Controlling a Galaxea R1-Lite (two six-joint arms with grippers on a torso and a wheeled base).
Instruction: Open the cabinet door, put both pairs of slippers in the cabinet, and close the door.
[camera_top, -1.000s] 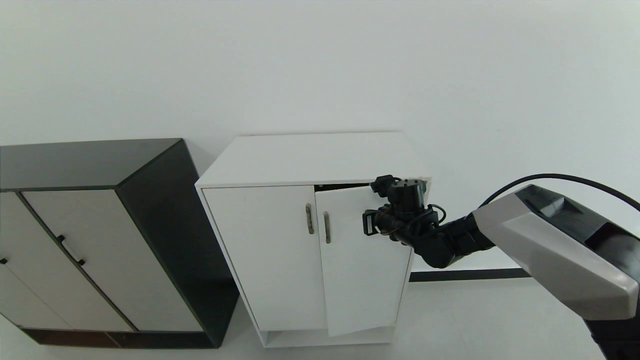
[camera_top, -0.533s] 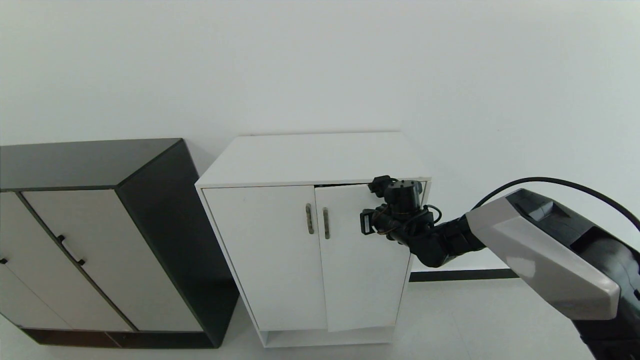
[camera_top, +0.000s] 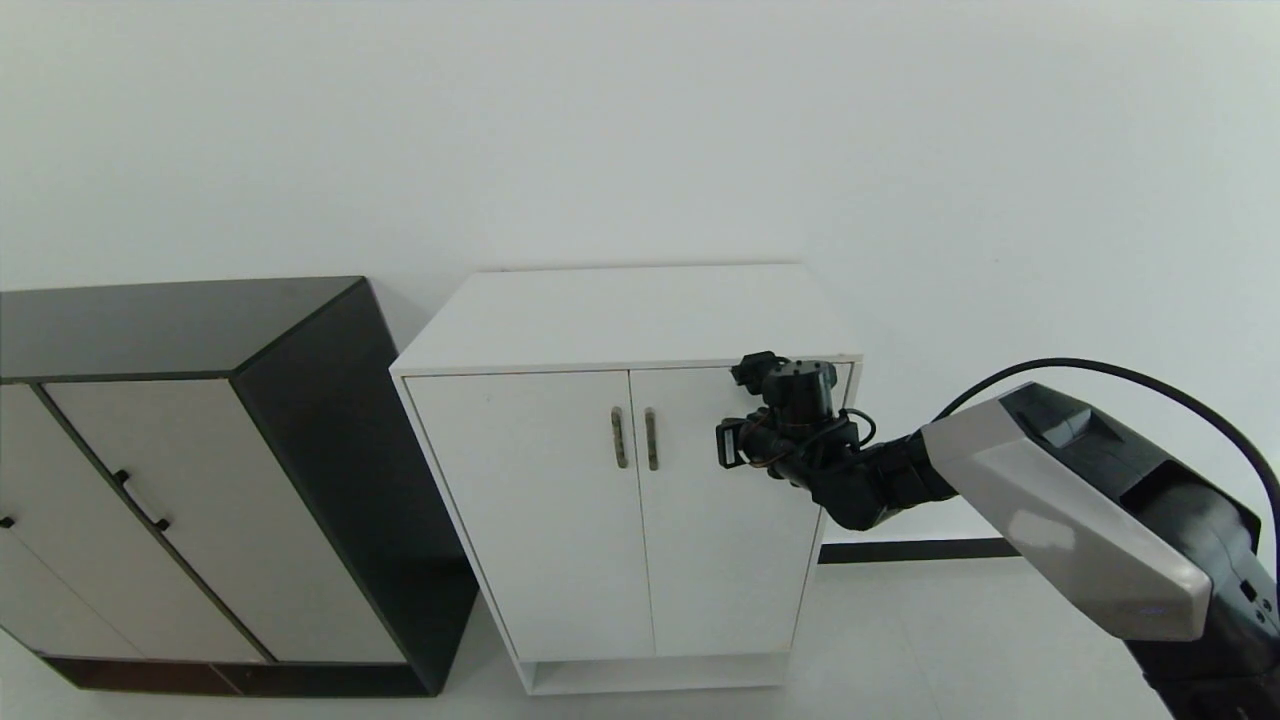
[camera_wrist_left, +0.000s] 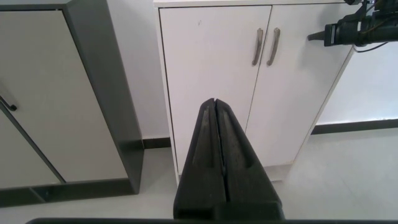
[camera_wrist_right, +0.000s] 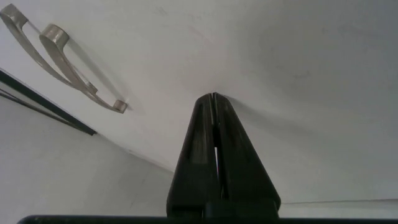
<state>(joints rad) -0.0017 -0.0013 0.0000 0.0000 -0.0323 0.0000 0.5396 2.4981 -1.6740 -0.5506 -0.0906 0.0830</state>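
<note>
– Two doors on the white cabinet: how do they sit?

– Both lie flush with the front. The left door and the right door meet at the middle, and their metal handles stand upright side by side along that seam.

– Where is the right end effector?

– Against the face of the right door, high up and off to the side of the handles. Its fingers are pressed together with nothing between them, and the tip touches the white panel.

– And the left end effector?

– It hangs low in front of the cabinet, well apart from it, pointing toward the left door. Its fingers are closed tight on each other too, holding nothing.

– What else is around?

– One dark cabinet with pale doors stands just beside the white one, on the robot's left. Both are on a light floor against a plain white wall.
</note>
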